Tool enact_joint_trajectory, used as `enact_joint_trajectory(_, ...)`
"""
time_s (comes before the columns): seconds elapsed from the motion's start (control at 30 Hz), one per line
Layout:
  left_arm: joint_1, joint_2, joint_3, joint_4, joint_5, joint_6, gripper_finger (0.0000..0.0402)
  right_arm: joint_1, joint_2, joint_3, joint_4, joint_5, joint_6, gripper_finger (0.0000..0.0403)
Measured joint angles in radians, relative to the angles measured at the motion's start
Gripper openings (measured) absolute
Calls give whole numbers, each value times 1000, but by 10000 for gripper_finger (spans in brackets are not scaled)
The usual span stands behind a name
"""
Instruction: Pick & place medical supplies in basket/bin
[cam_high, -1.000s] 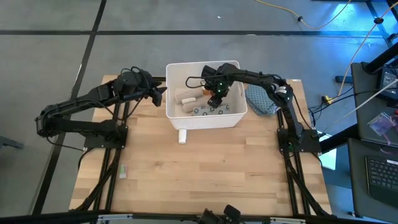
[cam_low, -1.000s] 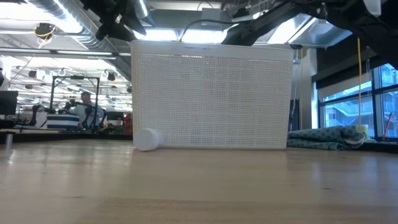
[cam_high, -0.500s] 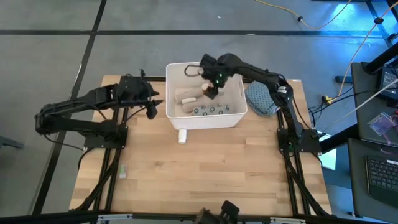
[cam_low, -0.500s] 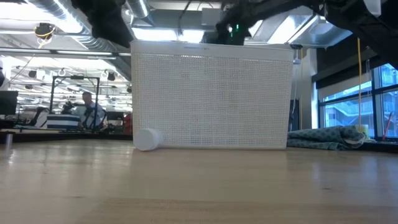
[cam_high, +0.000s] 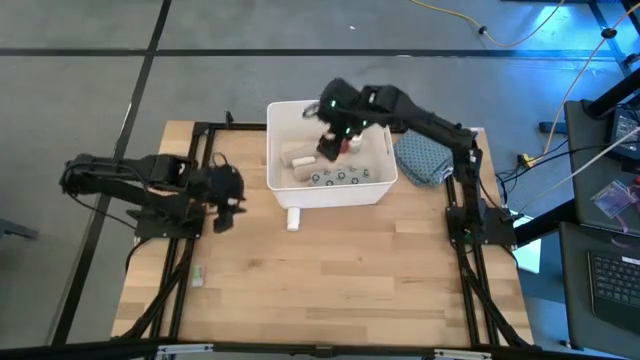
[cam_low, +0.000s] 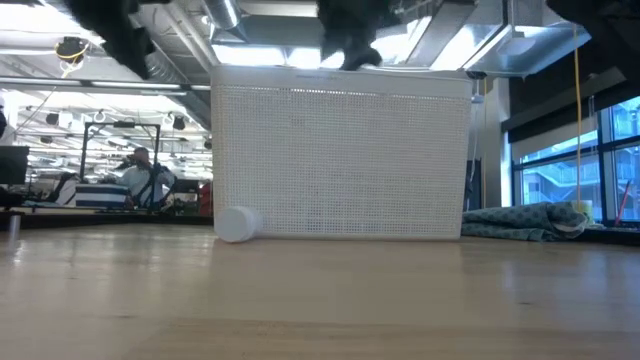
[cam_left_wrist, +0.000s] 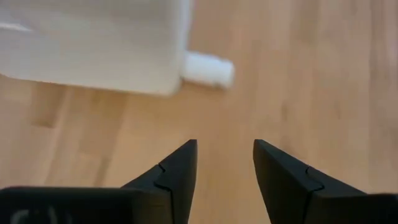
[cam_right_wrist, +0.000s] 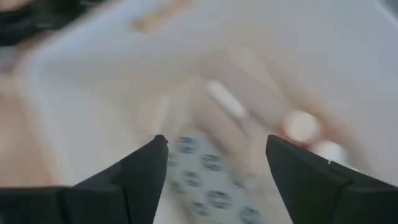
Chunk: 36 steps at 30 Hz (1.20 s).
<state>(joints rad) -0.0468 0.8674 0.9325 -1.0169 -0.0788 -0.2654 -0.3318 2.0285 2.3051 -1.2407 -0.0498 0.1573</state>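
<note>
Landmark: the white tub (cam_high: 377, 185), on the wooden table (cam_high: 330, 270).
Left gripper (cam_high: 226, 199): well above the table off the tub's left side, arm folded back; fingers (cam_left_wrist: 175, 177) apart, nothing between them.
Right gripper (cam_high: 331, 139): above the tub's middle, arm reaching in from the tub's right; fingers (cam_right_wrist: 142, 174) spread, empty.
In the tub: beige rolls (cam_high: 298, 157), grey dotted packet (cam_high: 337, 178), white-capped bottles (cam_right_wrist: 301, 126).
Outside the tub: small white roll (cam_high: 293, 218), touching its near wall.
Cloth (cam_high: 421, 160): just right of the tub.
Writing: none readable.
</note>
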Motion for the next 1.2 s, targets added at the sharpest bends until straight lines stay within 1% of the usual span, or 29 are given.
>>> enact_joint_trajectory(0.1, -103, 12, 0, -47, 0, -23, 144, 94, -3, 10, 28, -2, 53, 271)
enact_joint_trajectory(0.17, -174, 24, 0, -92, 3, -86, 139, 156, -3, 18, 38, 4, 101, 271)
enact_joint_trajectory(0.23, -244, 42, 0, -126, 19, -183, 135, 218, -3, 16, 70, 24, 154, 271)
enact_joint_trajectory(0.3, -310, 66, 0, -153, 52, -330, 130, 277, -2, 13, 76, 35, 207, 271)
enact_joint_trajectory(0.37, -368, 94, 0, -165, 81, -526, 125, 332, -2, 13, 93, 37, 239, 271)
enact_joint_trajectory(0.47, -442, 134, 0, -164, 77, -819, 119, 405, -2, 13, 107, 38, 269, 271)
enact_joint_trajectory(0.57, -504, 169, 0, -158, 50, -1008, 115, 460, -2, 13, 131, 77, 256, 271)
enact_joint_trajectory(0.73, -592, 224, 0, -157, 2, -1275, 114, 526, -1, 13, 125, 157, 230, 271)
enact_joint_trajectory(0.9, -647, 286, 0, -156, 4, -1484, 117, 580, 5, 0, 91, 166, 205, 271)
enact_joint_trajectory(1.03, -687, 339, 0, -154, 54, -1607, 122, 612, 10, -104, 89, 163, 121, 271)
enact_joint_trajectory(1.1, -707, 366, 0, -154, 72, -1663, 125, 616, 10, -174, 98, 162, 118, 271)
enact_joint_trajectory(1.2, -728, 403, 0, -154, 106, -1730, 131, 613, 10, -265, 159, 151, 118, 271)
